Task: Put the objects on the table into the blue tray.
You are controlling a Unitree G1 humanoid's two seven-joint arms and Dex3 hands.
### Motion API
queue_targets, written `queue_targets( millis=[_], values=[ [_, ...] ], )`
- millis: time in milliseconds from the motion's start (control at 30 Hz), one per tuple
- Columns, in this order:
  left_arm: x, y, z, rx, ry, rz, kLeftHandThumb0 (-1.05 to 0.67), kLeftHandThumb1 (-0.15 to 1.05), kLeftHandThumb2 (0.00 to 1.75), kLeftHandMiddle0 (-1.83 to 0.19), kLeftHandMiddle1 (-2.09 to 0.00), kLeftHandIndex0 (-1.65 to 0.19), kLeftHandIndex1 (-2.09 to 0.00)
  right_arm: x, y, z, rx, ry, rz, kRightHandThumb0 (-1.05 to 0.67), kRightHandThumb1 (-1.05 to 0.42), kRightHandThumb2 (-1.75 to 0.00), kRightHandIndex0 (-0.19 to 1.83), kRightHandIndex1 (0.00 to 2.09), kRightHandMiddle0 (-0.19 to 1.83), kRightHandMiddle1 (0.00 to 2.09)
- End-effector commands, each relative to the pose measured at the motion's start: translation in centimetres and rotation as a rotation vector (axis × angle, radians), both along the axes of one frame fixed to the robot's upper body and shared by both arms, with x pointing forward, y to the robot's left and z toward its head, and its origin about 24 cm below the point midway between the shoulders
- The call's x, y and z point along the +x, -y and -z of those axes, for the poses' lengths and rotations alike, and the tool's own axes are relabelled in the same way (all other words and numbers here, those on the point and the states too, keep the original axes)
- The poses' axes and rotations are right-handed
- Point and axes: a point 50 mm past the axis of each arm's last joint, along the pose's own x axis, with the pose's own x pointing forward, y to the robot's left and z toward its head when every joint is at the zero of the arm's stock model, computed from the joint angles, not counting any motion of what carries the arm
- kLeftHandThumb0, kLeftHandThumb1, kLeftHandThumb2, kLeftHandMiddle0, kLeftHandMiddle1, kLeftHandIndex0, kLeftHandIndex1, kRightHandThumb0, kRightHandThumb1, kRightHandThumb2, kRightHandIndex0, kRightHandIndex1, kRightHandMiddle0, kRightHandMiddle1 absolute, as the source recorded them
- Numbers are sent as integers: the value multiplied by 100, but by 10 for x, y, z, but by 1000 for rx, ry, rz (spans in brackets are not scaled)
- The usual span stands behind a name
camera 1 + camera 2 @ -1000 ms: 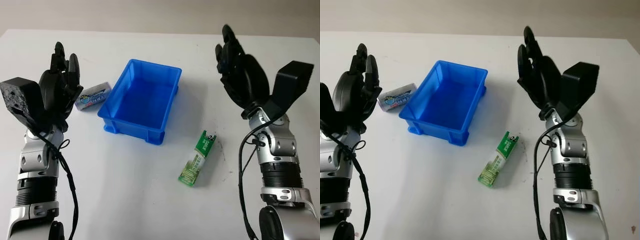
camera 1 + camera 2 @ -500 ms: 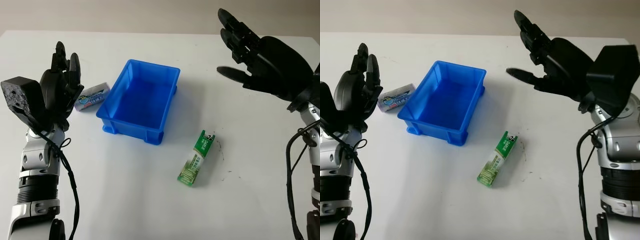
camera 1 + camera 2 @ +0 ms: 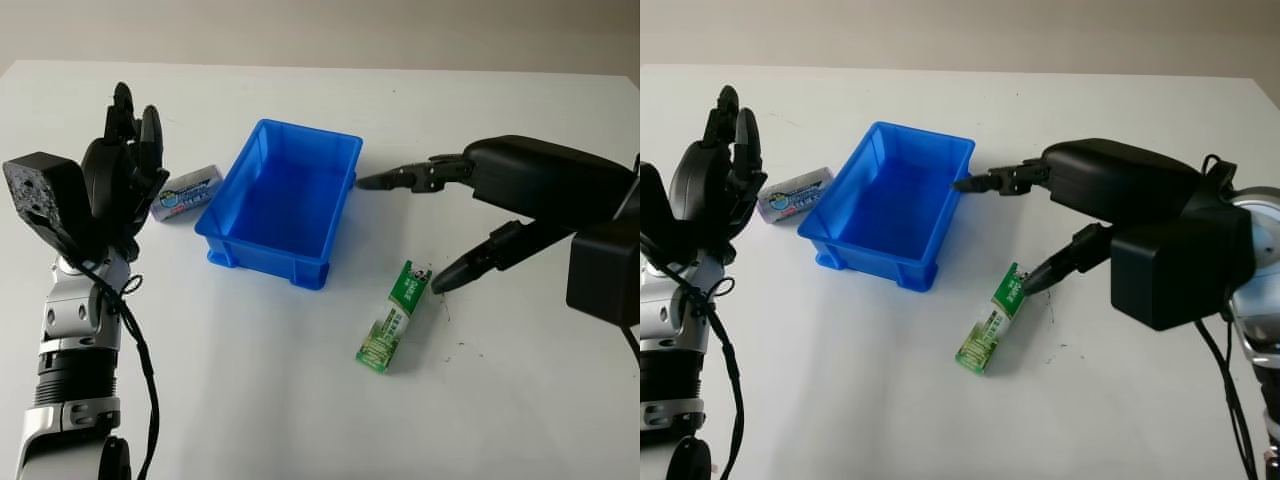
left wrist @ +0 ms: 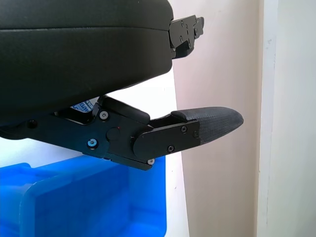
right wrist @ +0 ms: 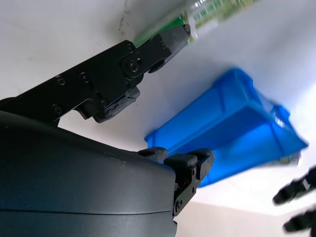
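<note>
At centre right, right hand [image 3: 440, 232] open above green pack [image 3: 395, 316], holding nothing. At centre, blue tray [image 3: 283, 203]; at left, left hand [image 3: 115, 180] open, near white pack [image 3: 184, 193].

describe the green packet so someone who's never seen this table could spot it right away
Start at the blue tray in the middle of the white table. The green packet lies flat just off the tray's near right corner, below the open right hand. It is long and green; the other packet, left of the tray, is whitish.
</note>
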Motion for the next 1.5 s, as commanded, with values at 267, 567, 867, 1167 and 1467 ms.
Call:
queue_targets(
  millis=[267,567,867,1167,1467],
  values=[
    [3,-1,-10,13,23,6,-76,105,62,19,0,19,0,-8,-12,24,-143,34,-149,-28,-70,-5,41,15,47,9],
    [3,-1,-10,10,22,9,-75,105,62,19,0,19,0,-10,-16,58,-139,-73,-189,-25,-72,-6,43,16,46,9],
    [1,-3,-12,36,12,-1,-76,105,63,19,0,19,0,-14,-15,87,-123,-109,-220,-17,-78,-6,34,60,23,85],
    [1,-2,-11,10,16,-2,-76,105,61,19,0,19,0,-19,-5,115,-33,50,-285,-22,-86,-6,28,190,25,183],
    [1,-1,-12,16,15,11,-74,105,62,19,0,19,0,-13,-4,126,-22,370,-455,-49,-101,-7,100,208,76,199]
  ],
)
